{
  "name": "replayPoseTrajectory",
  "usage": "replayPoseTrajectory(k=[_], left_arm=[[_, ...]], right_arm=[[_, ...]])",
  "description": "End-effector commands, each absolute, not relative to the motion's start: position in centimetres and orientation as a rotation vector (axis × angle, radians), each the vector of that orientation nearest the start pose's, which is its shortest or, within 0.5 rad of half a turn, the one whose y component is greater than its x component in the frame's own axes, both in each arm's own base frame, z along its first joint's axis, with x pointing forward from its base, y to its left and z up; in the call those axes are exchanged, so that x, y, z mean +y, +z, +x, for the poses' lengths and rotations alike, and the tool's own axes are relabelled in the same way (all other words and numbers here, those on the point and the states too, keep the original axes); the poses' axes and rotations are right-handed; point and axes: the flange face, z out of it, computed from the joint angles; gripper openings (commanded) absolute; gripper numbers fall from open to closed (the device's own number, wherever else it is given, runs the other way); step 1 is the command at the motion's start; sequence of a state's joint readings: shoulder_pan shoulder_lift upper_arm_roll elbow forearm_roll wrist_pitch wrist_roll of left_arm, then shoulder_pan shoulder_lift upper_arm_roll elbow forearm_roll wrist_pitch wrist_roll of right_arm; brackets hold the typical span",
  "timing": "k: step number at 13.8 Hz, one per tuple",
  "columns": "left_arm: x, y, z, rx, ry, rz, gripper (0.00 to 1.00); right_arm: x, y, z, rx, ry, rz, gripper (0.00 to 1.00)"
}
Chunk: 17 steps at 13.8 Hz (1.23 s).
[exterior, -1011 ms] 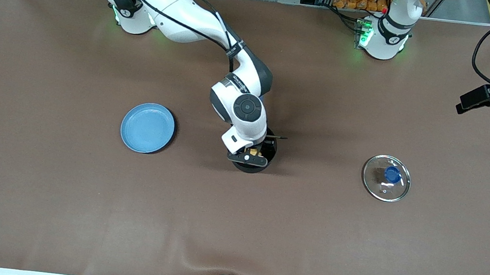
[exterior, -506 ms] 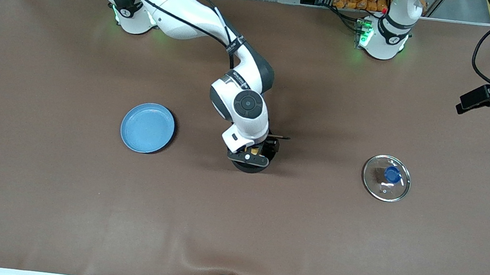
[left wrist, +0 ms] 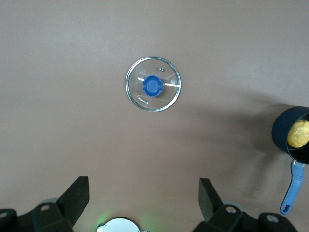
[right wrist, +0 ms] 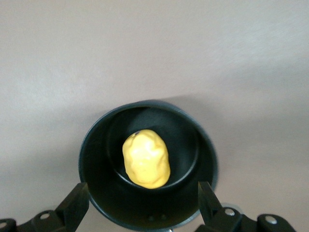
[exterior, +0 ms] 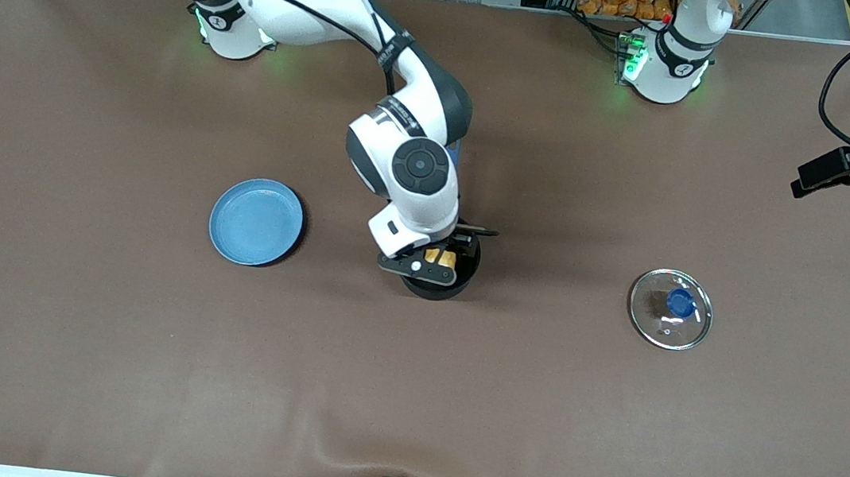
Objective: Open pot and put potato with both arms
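Note:
The black pot (exterior: 435,288) stands uncovered mid-table, and the yellow potato (exterior: 440,257) lies in it. The right wrist view looks straight down on the potato (right wrist: 146,158) at the bottom of the pot (right wrist: 96,159). My right gripper (exterior: 426,267) (right wrist: 142,191) hovers just above the pot's rim, open and empty. The glass lid (exterior: 671,308) with its blue knob lies flat on the table toward the left arm's end. My left gripper (left wrist: 143,188) hangs open and empty high over the table near its base, and its wrist view takes in the lid (left wrist: 153,91), the pot (left wrist: 285,140) and its blue handle (left wrist: 292,188).
A flat blue plate (exterior: 256,221) lies beside the pot toward the right arm's end. The brown table cover (exterior: 407,396) is bare nearer the front camera. A black cabled device (exterior: 841,170) juts in at the left arm's end.
My right gripper has lifted off the pot and drifted slightly toward the right arm's end. The potato stays in the pot. The left arm has not moved.

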State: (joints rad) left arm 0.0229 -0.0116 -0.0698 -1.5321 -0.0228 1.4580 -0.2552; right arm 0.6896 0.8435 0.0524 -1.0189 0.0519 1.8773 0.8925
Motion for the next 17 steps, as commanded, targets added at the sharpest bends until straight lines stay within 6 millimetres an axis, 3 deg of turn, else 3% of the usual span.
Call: replayPoseTrajectory(k=[1,5,7,11,17], left_arm=[[-2.8,64.3,54.0,-0.301,0.094,-3.149,1.00],[-2.6,64.3,53.9,-0.305,0.103,-3.148,1.00],[-2.5,64.4,53.8,-0.308,0.098,-3.148,1.00],[-2.6,64.3,53.9,-0.308,0.103,-3.147,1.00],[-3.9,64.4,53.9,-0.293,0.094,-3.147,1.00]], right_arm=[[48.1,38.4,59.2,0.343,0.104,-3.052,1.00],[40.0,44.4,62.6,0.299,0.120,-3.053,1.00],[37.6,45.5,63.8,0.332,0.125,-3.018,1.00],[29.3,48.9,66.8,0.448,0.187,-2.888,1.00],[20.2,52.5,67.6,0.448,0.194,-2.929,1.00]])
